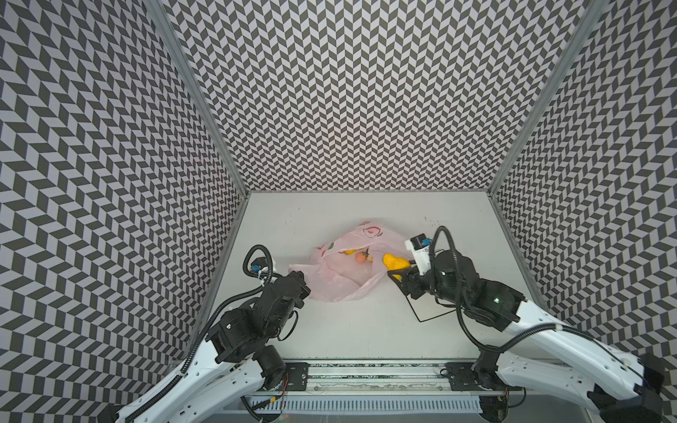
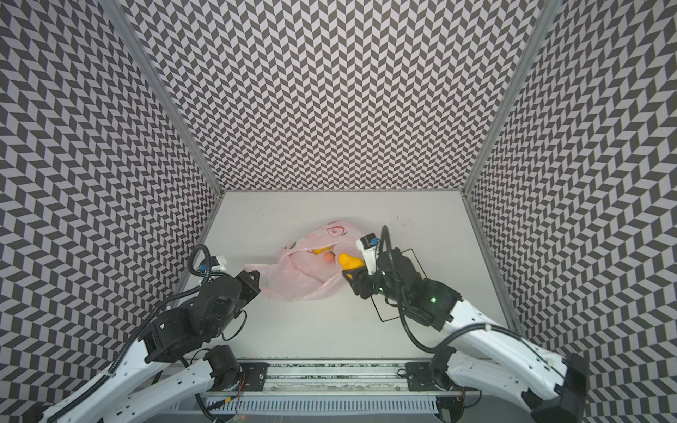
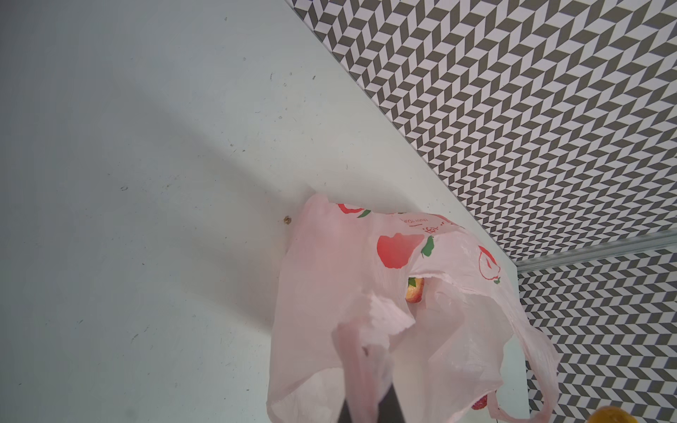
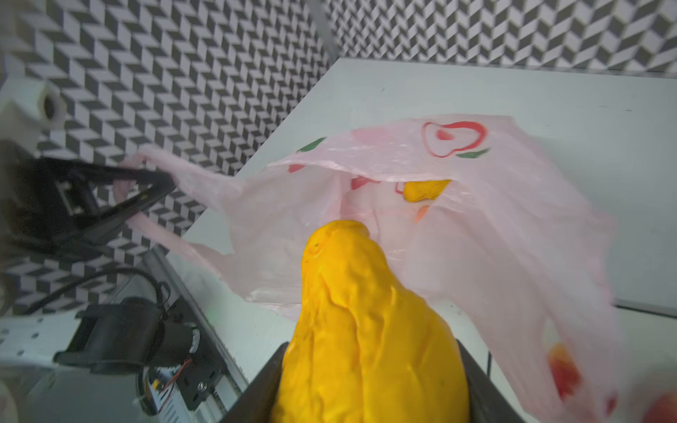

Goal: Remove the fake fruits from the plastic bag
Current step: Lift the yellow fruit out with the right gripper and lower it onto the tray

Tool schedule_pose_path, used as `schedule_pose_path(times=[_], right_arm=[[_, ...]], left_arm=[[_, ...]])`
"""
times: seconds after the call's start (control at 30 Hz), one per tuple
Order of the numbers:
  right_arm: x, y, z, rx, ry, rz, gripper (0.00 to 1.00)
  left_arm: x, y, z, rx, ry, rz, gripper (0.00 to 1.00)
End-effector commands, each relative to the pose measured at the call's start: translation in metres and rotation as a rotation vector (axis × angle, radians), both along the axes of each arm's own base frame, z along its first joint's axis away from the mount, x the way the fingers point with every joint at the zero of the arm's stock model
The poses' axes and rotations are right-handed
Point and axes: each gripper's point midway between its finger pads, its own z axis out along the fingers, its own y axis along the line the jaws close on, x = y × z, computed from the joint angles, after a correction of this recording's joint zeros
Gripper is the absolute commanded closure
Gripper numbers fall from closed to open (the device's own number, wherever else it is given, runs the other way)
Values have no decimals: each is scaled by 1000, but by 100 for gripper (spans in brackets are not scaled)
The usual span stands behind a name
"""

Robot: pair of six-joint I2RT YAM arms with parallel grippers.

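Left gripper [image 1: 297, 275]: fingers pinched together on a handle of the plastic bag [image 1: 340, 280].
Right gripper [image 1: 398, 274]: clamped around a yellow pear [image 4: 366, 329], at the bag's mouth.
Other fruit: a round orange one and a yellow one inside the bag, beyond the left fingertips.

Right wrist view: yellow pear [image 4: 370, 329] runs off the edge, red blur [image 4: 663, 408] past it unreadable. Left wrist: strawberry [image 3: 415, 293] half-hidden behind the plastic bag [image 3: 322, 274].
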Motion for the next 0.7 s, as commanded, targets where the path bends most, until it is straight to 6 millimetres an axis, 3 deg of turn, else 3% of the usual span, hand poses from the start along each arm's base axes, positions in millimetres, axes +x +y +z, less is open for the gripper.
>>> schedule_pose_path(times=[0.0,0.1,0.23,0.5,0.67], right_arm=[[14,-80,-25,29,108,-440,47],[7,-118,-64,15,229,-604,47],[-4,-142,-108,71,378,-777,43],[9,-167,-159,146,435,-931,45],[27,-167,-178,187,439,-908,41]], left_arm=[[1,3,-2,26,-9,2,100],[2,2,-1,35,-15,-5,100],[2,1,0,33,-17,-8,100],[0,1,0,27,-26,-24,100],[1,-3,-1,44,-15,-44,100]])
